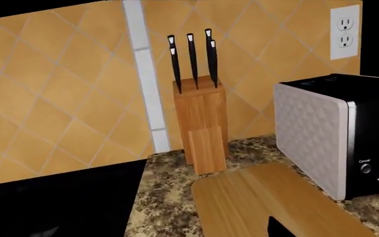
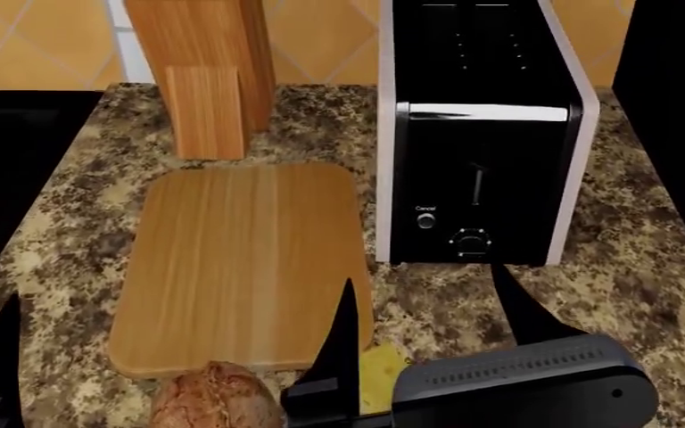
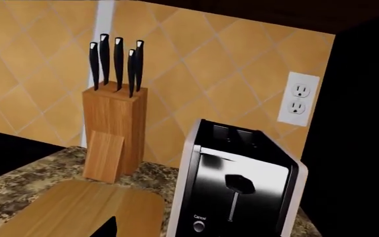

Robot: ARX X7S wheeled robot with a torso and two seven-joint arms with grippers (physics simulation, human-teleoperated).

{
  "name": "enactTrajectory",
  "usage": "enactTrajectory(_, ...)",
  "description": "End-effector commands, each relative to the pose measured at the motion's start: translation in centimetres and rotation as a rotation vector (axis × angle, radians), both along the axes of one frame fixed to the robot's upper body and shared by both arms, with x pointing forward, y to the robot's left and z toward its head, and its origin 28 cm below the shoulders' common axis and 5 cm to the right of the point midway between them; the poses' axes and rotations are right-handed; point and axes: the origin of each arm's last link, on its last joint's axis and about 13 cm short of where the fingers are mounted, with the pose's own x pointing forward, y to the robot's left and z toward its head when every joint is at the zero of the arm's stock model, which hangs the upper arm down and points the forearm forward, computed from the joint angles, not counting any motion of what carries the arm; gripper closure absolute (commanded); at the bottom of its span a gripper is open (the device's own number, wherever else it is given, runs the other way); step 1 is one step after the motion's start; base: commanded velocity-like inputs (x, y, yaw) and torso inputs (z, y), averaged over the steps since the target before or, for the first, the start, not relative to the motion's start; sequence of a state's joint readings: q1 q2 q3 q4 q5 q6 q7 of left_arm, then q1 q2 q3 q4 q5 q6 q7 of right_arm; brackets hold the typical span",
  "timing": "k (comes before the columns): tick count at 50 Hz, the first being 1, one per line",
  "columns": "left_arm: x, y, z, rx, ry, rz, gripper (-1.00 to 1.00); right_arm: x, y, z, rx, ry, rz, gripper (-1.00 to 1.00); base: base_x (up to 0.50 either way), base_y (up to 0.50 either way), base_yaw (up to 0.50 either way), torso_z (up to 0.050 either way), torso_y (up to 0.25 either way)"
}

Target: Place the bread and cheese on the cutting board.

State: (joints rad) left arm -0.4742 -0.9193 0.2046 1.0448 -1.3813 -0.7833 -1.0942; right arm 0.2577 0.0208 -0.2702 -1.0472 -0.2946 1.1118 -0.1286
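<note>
Behind, orange tiled wall (image 1: pixel 57 98) meets speckled granite counter (image 2: pixel 628 294).

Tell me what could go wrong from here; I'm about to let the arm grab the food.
The bread and cheese sit at the counter's near edge, the cheese partly hidden under the right gripper, so a blind grasp might nudge them off. The toaster stands close beside the cutting board; a wide swing could hit it.
</note>
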Motion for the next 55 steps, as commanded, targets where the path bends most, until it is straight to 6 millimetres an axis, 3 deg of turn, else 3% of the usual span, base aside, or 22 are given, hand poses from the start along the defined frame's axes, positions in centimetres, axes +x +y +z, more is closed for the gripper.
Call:
enactTrajectory(1,0.5,0.0,0.4,-0.067,-0.023,-0.009,-1.00,0.0,0.0,0.1,0.013,-0.001,0.001,-1.00,0.19,0.00,0.00,0.000,0.000)
enactTrajectory(9,0.3,-0.3,0.4,-0.089,0.003,-0.019,-1.00,0.1,-0.2,0.0,0.032,0.023,-0.010,-1.00,0.08,0.00,0.00,0.000,0.001)
enactTrajectory(12,-0.3,-1.0,0.6,-0.141,0.039,-0.065,-1.00,0.4,-0.6,0.3,0.042,0.012,-0.093,-1.00,0.00,0.00,0.00,0.000,0.000)
enactTrajectory(14,-1.0,-2.0,0.7,-0.206,0.102,-0.111,-1.00,0.5,-0.9,0.6,0.039,0.004,-0.113,-1.00,0.00,0.00,0.00,0.000,0.000)
enactTrajectory(15,-1.2,-2.7,0.5,-0.131,0.139,-0.178,-1.00,0.5,-0.9,0.6,0.040,0.004,-0.114,-1.00,0.00,0.00,0.00,0.000,0.000)
enactTrajectory(17,-1.6,-3.5,1.0,-0.250,0.180,-0.148,-1.00,0.5,-0.9,0.6,0.039,0.007,-0.115,-1.00,0.00,0.00,0.00,0.000,0.000)
enactTrajectory(19,-2.0,-4.4,1.3,-0.265,0.226,-0.233,-1.00,0.5,-1.0,0.6,0.033,0.008,-0.116,-1.00,0.00,0.00,0.00,0.000,0.000)
enactTrajectory(21,-1.8,-4.7,1.9,-0.357,0.253,-0.187,-1.00,0.5,-1.1,0.6,0.035,0.008,-0.122,-1.00,0.00,0.00,0.00,0.000,0.000)
enactTrajectory(23,-1.5,-4.8,2.4,-0.241,0.254,-0.196,-1.00,0.7,-1.4,1.0,0.031,-0.007,-0.147,-1.00,0.00,0.00,0.00,0.000,0.000)
enactTrajectory(34,-0.2,-6.5,3.2,-0.300,0.418,-0.285,-1.00,0.9,-2.2,1.5,0.036,-0.015,-0.217,-1.00,0.00,0.00,0.00,0.000,0.000)
enactTrajectory(38,0.2,-7.0,2.2,-0.292,0.452,-0.299,-1.00,1.0,-2.9,2.3,0.028,-0.032,-0.271,-1.00,0.00,0.00,0.00,0.000,0.000)
enactTrajectory(39,0.4,-7.2,2.0,-0.290,0.464,-0.300,-1.00,1.2,-5.8,3.7,-0.024,-0.190,-0.424,-1.00,0.00,0.00,0.00,0.000,0.000)
enactTrajectory(40,0.4,-7.3,1.9,-0.289,0.467,-0.302,-1.00,0.4,-3.0,1.1,0.028,-0.037,-0.270,-1.00,0.00,0.00,0.00,0.000,0.000)
enactTrajectory(43,0.7,-7.7,2.0,-0.295,0.469,-0.307,-1.00,0.9,-3.0,2.1,0.027,-0.035,-0.268,-1.00,0.00,0.00,0.00,0.000,0.000)
enactTrajectory(50,-0.2,-8.3,2.9,-0.273,0.458,-0.339,-1.00,0.8,-2.9,1.6,0.029,-0.016,-0.255,-1.00,0.00,0.00,0.00,0.000,0.000)
enactTrajectory(55,-0.3,-8.6,1.8,-0.268,0.476,-0.351,-1.00,0.7,-2.9,1.6,0.030,-0.018,-0.254,-1.00,0.00,0.00,0.00,0.000,0.000)
